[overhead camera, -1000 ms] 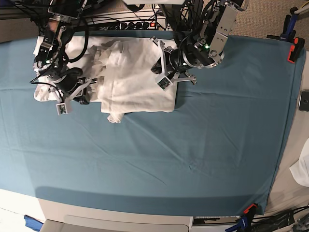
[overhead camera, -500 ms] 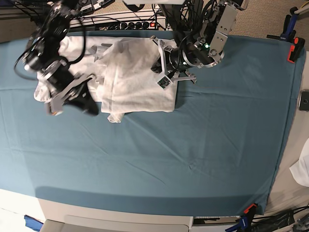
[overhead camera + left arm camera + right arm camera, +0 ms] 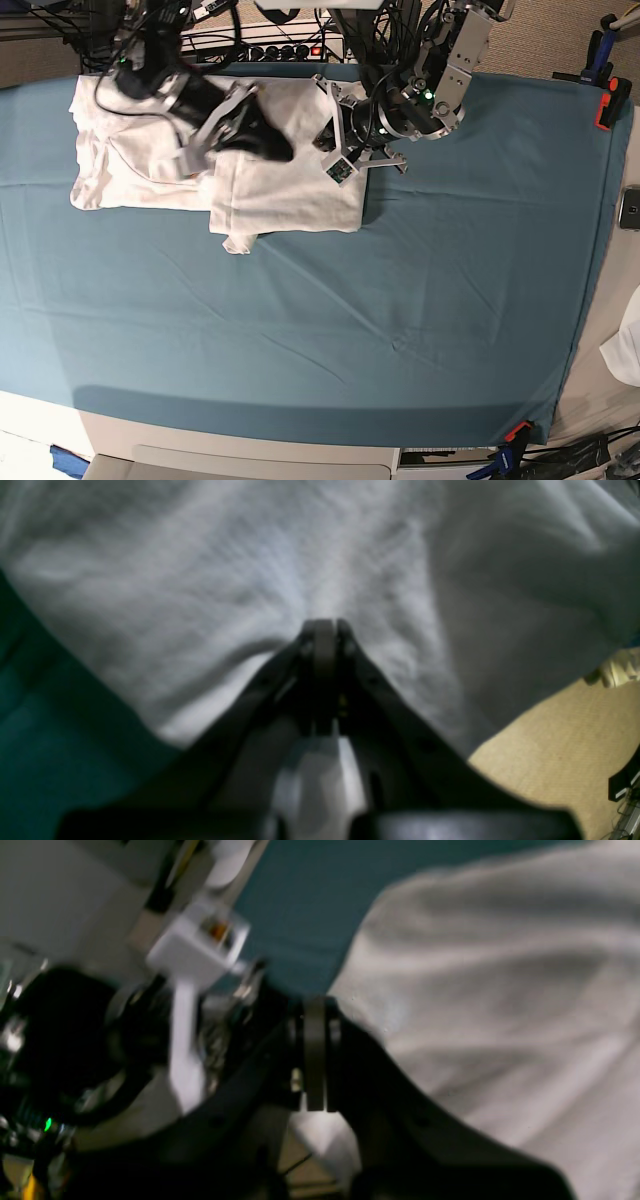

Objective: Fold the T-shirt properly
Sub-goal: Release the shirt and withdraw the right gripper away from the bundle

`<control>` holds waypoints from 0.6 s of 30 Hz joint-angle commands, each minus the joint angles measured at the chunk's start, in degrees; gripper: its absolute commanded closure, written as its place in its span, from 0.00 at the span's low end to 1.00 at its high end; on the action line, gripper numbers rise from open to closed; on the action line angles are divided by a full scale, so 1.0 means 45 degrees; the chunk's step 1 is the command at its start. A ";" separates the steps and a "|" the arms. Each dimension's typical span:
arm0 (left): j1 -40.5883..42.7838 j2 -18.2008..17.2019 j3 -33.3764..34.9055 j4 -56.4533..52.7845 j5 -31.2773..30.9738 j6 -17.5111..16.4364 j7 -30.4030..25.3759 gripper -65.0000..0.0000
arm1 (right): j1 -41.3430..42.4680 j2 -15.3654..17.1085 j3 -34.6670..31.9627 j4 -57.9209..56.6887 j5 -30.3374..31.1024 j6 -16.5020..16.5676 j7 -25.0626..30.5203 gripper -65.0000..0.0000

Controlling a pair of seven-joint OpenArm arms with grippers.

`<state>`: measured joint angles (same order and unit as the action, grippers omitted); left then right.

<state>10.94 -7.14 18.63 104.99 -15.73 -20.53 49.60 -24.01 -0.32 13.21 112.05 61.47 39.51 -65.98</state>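
Observation:
The white T-shirt (image 3: 285, 195) lies partly folded at the back left of the teal table cover (image 3: 350, 330), with a small flap hanging out at its front edge. My left gripper (image 3: 332, 150) sits at the shirt's right edge. In the left wrist view it (image 3: 324, 627) is shut, with the white cloth (image 3: 250, 555) spread out below its tips. My right gripper (image 3: 275, 148) is blurred over the shirt's middle. In the right wrist view it (image 3: 315, 1005) is shut at a cloth edge (image 3: 500, 1015); I cannot tell if it pinches cloth.
A power strip and cables (image 3: 270, 50) run along the table's back edge. Orange clamps (image 3: 610, 100) hold the cover at the right corners. A phone (image 3: 630, 208) and a small white cloth scrap (image 3: 628, 350) lie off the right side.
My right arm has swung from the shirt's front-left corner up and right across to its middle. The left part of the shirt now lies flatter. My left arm has barely moved.

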 commanded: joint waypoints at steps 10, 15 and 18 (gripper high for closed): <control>-0.0063 0.0068 -0.0015 0.0189 -0.0126 -0.0053 -0.0267 1.00 | -0.1234 0.0058 -0.0272 0.0209 -0.1851 -0.0816 0.0340 1.00; -0.0063 0.0063 -0.0015 0.0189 -0.0126 -0.0053 -0.0267 1.00 | -0.1336 0.0078 0.0447 0.0209 -0.2885 -0.1481 0.0491 1.00; -0.0063 0.0063 -0.0015 0.0189 -0.0126 -0.0053 -0.0267 1.00 | -0.1336 0.0087 0.1156 0.0209 -0.3366 -0.1899 0.0554 1.00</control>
<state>10.94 -7.14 18.63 104.99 -15.73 -20.53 49.56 -29.85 -0.19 18.17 112.07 46.28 31.07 -64.51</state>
